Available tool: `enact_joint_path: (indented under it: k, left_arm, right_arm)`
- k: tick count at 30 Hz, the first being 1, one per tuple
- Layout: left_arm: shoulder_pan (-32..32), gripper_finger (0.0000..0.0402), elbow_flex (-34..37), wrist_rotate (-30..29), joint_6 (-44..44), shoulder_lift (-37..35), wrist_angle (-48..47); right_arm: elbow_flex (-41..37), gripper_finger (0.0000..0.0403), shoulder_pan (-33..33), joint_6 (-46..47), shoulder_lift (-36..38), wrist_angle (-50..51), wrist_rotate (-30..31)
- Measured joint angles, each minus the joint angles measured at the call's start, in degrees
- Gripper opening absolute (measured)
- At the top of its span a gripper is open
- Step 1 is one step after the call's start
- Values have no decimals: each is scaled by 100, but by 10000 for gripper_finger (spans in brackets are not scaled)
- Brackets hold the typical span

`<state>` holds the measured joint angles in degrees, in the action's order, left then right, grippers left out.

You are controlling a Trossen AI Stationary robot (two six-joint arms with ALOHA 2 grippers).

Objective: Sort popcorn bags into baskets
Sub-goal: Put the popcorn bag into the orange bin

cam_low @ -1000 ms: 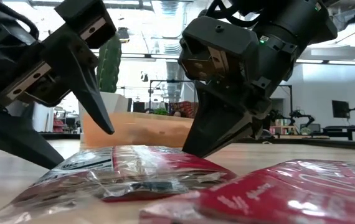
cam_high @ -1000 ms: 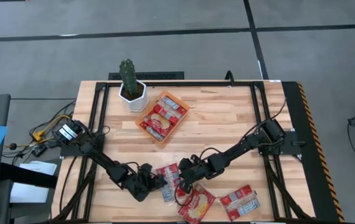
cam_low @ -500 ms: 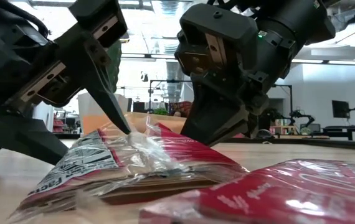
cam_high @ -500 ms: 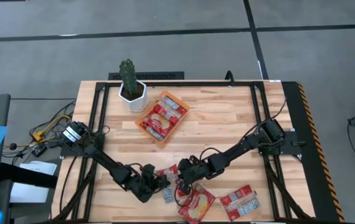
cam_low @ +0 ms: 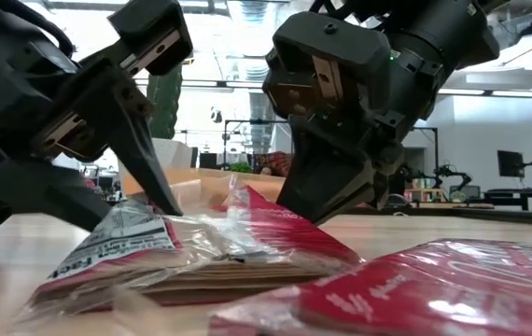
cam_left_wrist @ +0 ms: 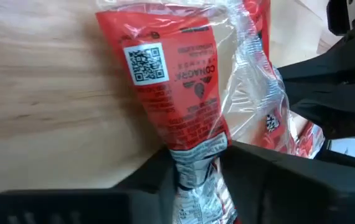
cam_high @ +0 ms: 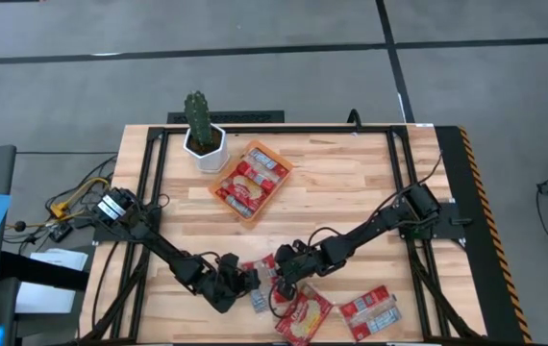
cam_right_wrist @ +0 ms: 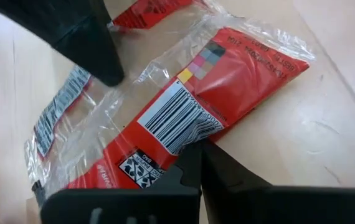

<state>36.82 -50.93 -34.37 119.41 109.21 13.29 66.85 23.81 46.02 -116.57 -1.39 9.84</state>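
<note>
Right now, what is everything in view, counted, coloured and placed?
Red and silvery flat popcorn packet, gripped: one, front middle of table, pinched at one end by the right gripper, the left closing on the other.
Other red loose packets: at least two, near the front edge, right of the gripped one.
Red packets in the tray: several, exact count unclear.
Shallow orange plastic tray: one, back left of centre.
Green cactus in white pot: one, just behind the tray.
Light wooden slatted table: one, black frame.
Left gripper: dark, closing on one end.
Right gripper: dark, shut on the other end.
</note>
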Motion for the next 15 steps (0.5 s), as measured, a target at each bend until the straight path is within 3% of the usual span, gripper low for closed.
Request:
enact_joint_path:
  k: [6,15]
  left_arm:
    - [0,13,8,-7,-98,-11,171]
    - [-2,5,21,-188,-151,-70,527]
  right_arm:
    - [0,33,3,-1,287,303,-118]
    - [9,23,112,-153,1834,1713,338]
